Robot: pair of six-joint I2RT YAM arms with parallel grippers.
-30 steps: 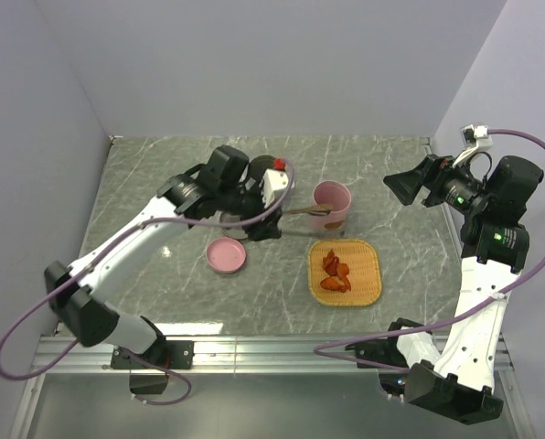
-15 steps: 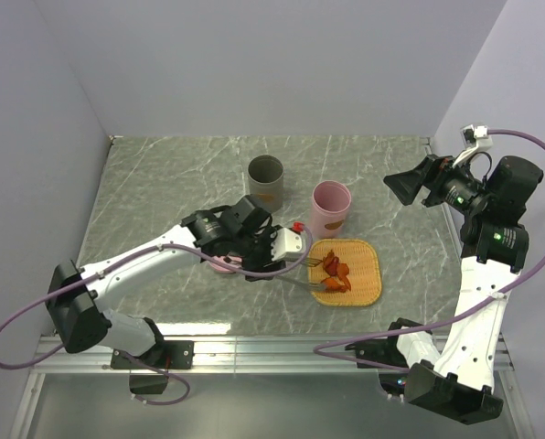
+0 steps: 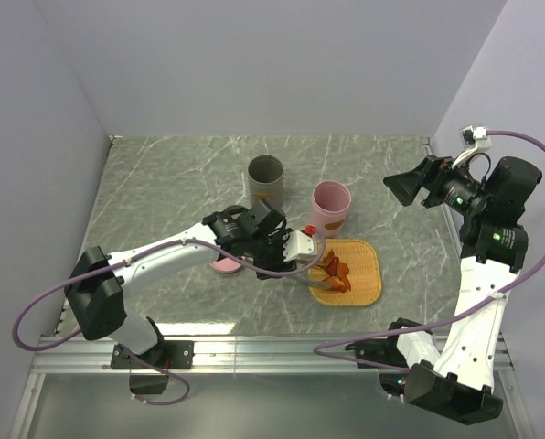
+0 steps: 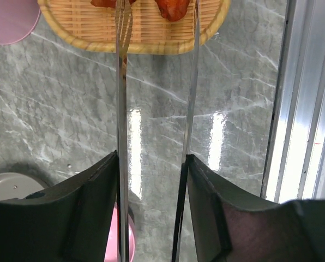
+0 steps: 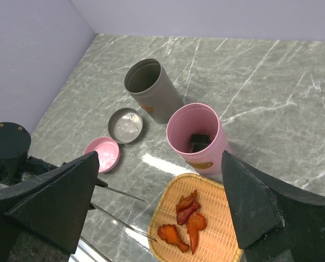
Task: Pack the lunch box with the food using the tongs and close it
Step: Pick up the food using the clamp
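Tongs (image 4: 120, 82) have swung away from the pink lunch box (image 3: 331, 206), where you held them across its rim a second ago, and now reach over the orange woven tray (image 3: 368, 265). That suggests one delivery is done and the next pick is starting; the right wrist view shows a dark piece already lying inside the box. Your left gripper (image 4: 151, 158) clamps the tongs from outside, one finger on each silver arm, leaving a gap between the arms. Their long axis runs from the gripper toward the tray, pointing right and slightly toward the near edge in the overhead view; the joined end is hidden behind the fingers. The tips are still above the orange-red food (image 5: 184, 218), with no chunk between them. Your right gripper (image 5: 160, 185) hangs wide and empty, well off to the side.
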